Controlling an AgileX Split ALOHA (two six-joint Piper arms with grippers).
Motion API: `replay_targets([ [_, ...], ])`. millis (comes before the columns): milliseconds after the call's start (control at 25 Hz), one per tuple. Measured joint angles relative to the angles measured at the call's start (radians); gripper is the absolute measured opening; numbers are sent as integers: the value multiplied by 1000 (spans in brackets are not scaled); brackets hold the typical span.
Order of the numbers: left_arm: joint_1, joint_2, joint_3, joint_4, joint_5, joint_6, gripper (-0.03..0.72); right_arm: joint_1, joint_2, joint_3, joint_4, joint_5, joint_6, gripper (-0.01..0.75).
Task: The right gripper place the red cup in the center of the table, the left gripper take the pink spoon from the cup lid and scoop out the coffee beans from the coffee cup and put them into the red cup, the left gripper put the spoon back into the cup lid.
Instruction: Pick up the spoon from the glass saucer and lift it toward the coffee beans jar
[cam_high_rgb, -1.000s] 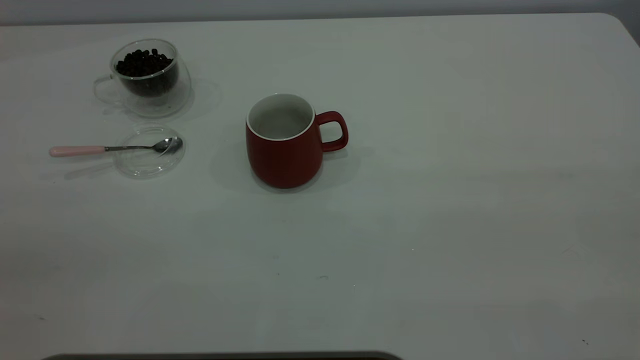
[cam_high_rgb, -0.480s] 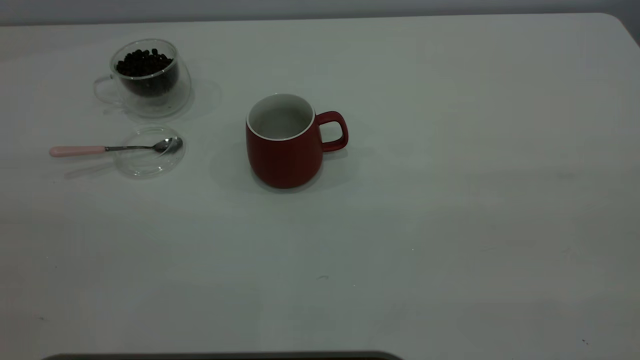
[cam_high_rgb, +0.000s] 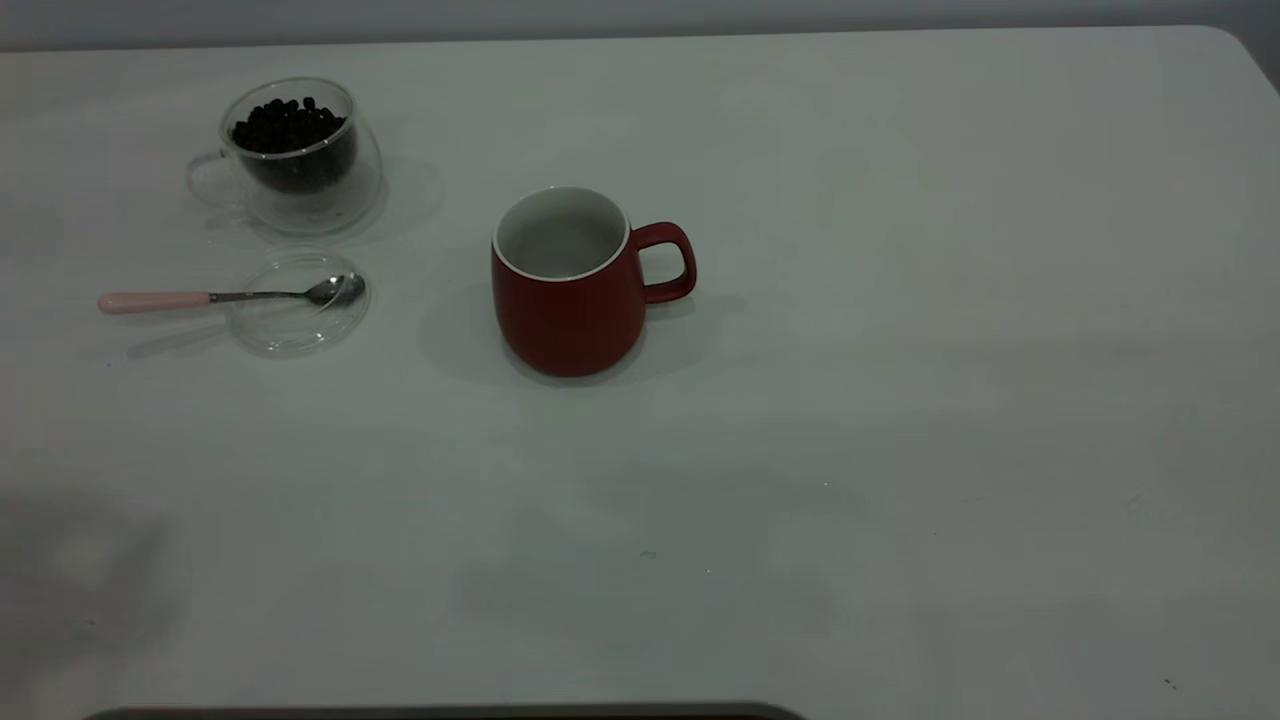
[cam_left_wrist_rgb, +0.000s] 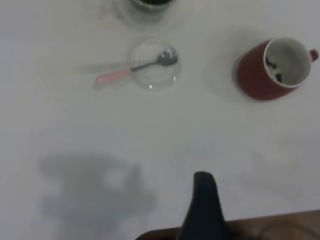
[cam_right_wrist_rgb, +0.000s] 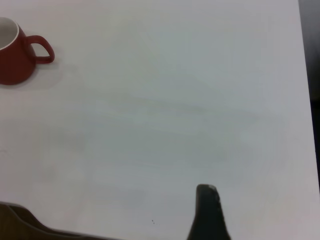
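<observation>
Dim, flat light; blurry wrist views.

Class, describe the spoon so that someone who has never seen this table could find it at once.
Start at the clear glass coffee cup of dark beans in the table's far left corner. Just in front lies a round clear cup lid. The pink spoon rests its metal bowl on that lid, its pale pink handle pointing away from the red cup.
</observation>
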Motion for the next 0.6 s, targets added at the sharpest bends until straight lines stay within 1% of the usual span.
replay_targets([
  [240,2,273,-111,-22,32,64,656,0,0,0,0,0,0,591],
  [320,17,346,-142,-42,44,87,656,0,0,0,0,0,0,591],
  [400,56,417,-166,-76,55,127,656,0,0,0,0,0,0,591],
  [480,110,476,-178,-124,68,192,656,0,0,0,0,0,0,591],
  [600,205,567,-187,-230,67,362,656,0,0,0,0,0,0,591],
])
